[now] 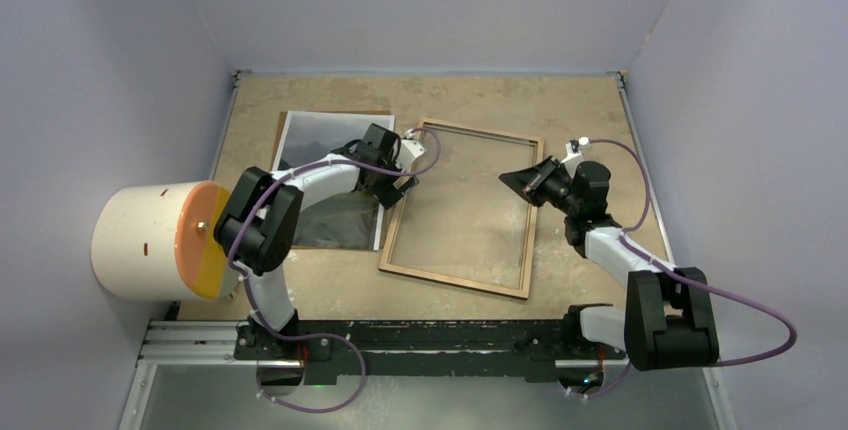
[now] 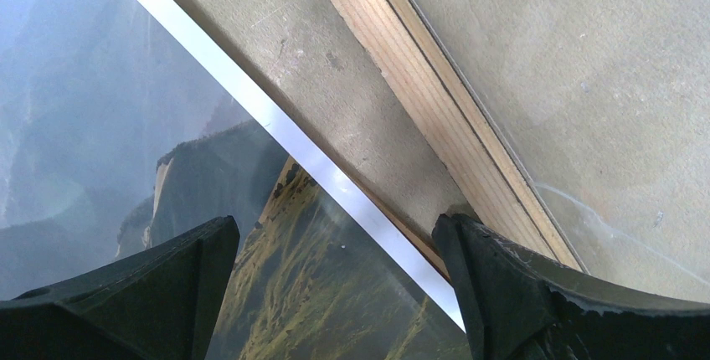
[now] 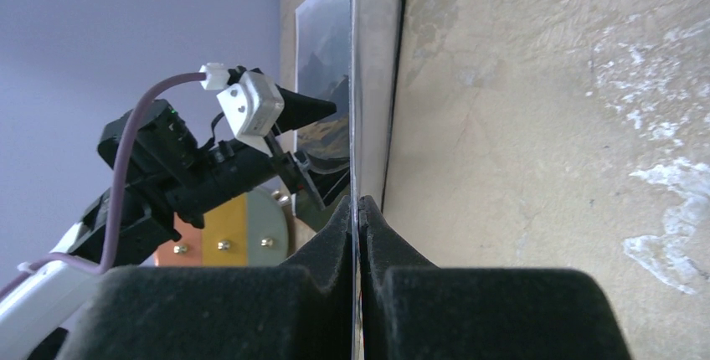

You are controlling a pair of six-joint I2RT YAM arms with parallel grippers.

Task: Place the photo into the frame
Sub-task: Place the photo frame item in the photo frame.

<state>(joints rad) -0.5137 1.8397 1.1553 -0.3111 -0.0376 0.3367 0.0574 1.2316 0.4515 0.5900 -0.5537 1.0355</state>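
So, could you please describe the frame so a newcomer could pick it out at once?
Start from the tan table and look at its middle. The frame lies there, a thin light-wood rectangle set slightly askew, with the table showing through its clear pane. The photo to its left is a solid mountain print; the frame is only an outline.

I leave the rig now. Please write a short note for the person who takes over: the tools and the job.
Left tool: open, holds nothing, low over the photo's right edge, next to the frame's left rail.
Right tool: shut, at the frame's right side; holds up the clear pane's edge.
Photo: flat, picture up, left of the frame, outside it.
Frame: flat on the table, wood side up, empty.
Done: the clear pane's right edge is lifted. Left: grasp the photo and lay it in the frame.
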